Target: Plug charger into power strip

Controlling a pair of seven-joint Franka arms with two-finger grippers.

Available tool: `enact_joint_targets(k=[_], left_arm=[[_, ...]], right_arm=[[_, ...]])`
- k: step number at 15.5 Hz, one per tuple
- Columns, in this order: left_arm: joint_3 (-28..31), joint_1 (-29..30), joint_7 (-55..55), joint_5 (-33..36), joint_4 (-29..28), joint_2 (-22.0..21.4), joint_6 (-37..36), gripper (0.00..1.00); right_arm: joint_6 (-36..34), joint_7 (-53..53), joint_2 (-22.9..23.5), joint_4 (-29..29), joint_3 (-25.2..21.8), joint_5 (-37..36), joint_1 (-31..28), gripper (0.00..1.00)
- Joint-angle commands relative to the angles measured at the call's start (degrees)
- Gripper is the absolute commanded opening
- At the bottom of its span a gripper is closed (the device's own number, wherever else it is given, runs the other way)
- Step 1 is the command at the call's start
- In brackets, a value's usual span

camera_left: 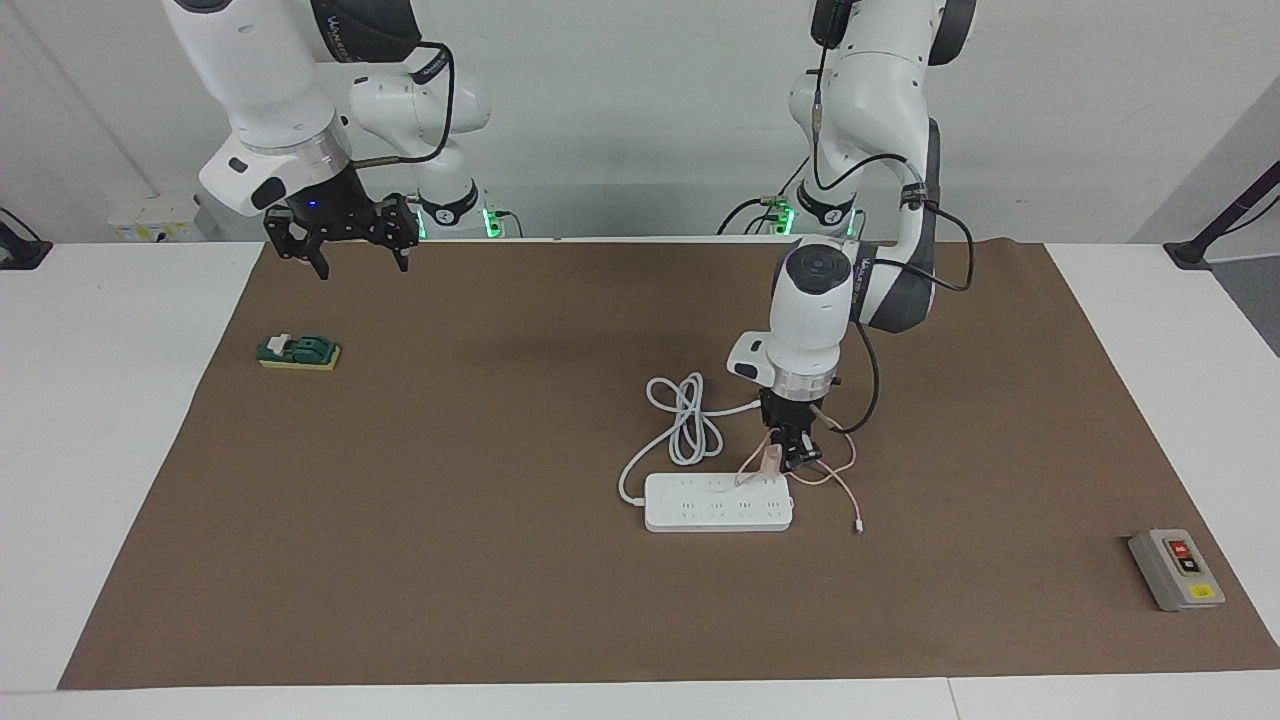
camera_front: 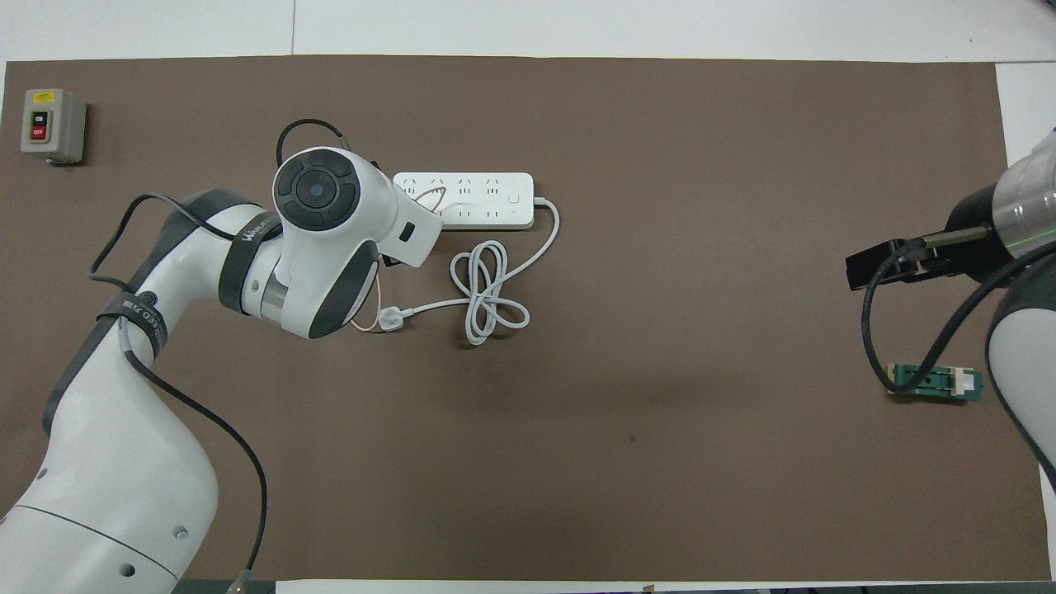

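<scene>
The white power strip [camera_left: 718,502] lies flat on the brown mat, its thick cord [camera_left: 685,420] looped beside it nearer to the robots. My left gripper [camera_left: 790,458] points straight down, shut on the pale-pink charger [camera_left: 768,458]. It holds the charger just over the strip's corner toward the left arm's end. I cannot tell whether the prongs touch a socket. The thin pink cable [camera_left: 840,490] curls around that end of the strip. In the overhead view the left wrist hides the gripper and charger; the power strip [camera_front: 466,200] shows beside it. My right gripper [camera_left: 362,268] hangs open and holds nothing.
A grey box with red and yellow buttons [camera_left: 1175,568] sits at the left arm's end of the mat. A small green part on a yellow base [camera_left: 298,352] lies toward the right arm's end. The cord's white plug [camera_front: 392,319] rests beside the left arm.
</scene>
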Motion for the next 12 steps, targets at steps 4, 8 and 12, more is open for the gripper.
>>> enact_joint_targets(k=[4, 8, 12], left_arm=[[0.69, -0.62, -1.24, 3.42, 2.83, 1.35, -1.22, 0.0], [0.69, -0.27, -1.24, 3.42, 3.54, 2.57, -1.05, 0.0], [0.69, -0.09, -1.15, 3.42, 6.79, 4.95, -1.22, 0.0]], right_arm=[[0.88, 0.72, -1.04, -1.04, 0.35, 0.21, -0.67, 1.0], [0.97, 0.81, -1.04, -1.04, 0.35, 0.21, -0.67, 1.0], [1.58, 0.89, -1.04, -1.04, 0.35, 0.29, -0.67, 1.0]])
